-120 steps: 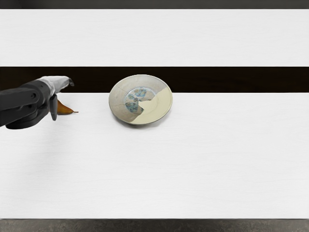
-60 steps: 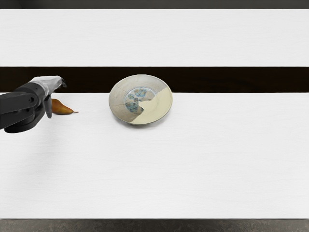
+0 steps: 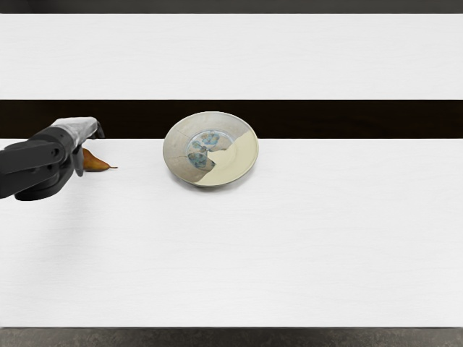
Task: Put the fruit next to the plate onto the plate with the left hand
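Observation:
A small orange-brown fruit [image 3: 97, 164] with a pointed tip lies on the white table [image 3: 289, 238], left of the plate. The round plate [image 3: 176, 136] is grey on one side, cream on the other, with a blue pattern in its middle, and sits at the table's far edge. My left hand [image 3: 79, 155] comes in from the left edge and hovers over the fruit's left end, hiding that part. Its fingers [image 3: 77, 166] hang relaxed and open, with one dark finger in front of the fruit. The fruit still rests on the table. The right arm does not show.
Behind the table's far edge runs a dark gap, then a white wall band [image 3: 289, 58]. The plate overhangs that far edge slightly in the picture.
My left hand drew back to the left, uncovering more of the fruit, then shifted slightly right and down over its left end. Fruit and plate have not moved.

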